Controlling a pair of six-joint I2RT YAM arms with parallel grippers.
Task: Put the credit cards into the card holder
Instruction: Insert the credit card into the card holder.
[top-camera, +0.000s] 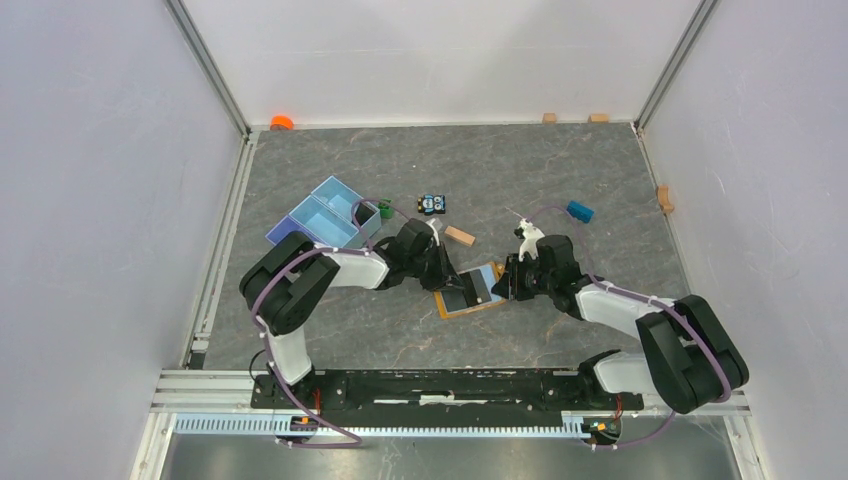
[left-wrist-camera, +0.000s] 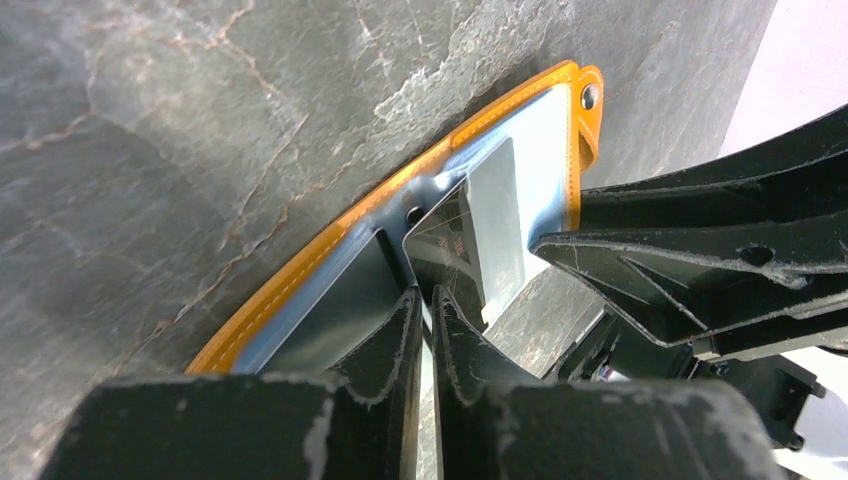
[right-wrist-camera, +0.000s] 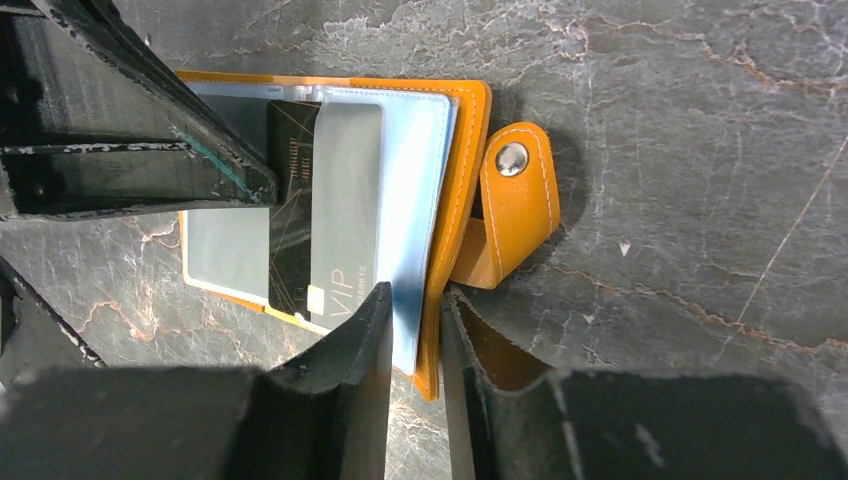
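- Left hand (left-wrist-camera: 427, 305) is pinching the dark credit card (right-wrist-camera: 325, 200) by its edge, fingers nearly together.
- Right hand (right-wrist-camera: 415, 315) is clamping the card holder (right-wrist-camera: 466, 140) cover edge.
- Card holder is lying open on the bench (top-camera: 560, 180), dark credit card on its pale pockets.

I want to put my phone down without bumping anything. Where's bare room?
Bare: the far stretch between the toy car and the back wall, and the near strip between the wallet and the base rail. Crowded: the middle, where the left gripper and right gripper meet at the wallet, with the tray, wooden block and blue block nearby.
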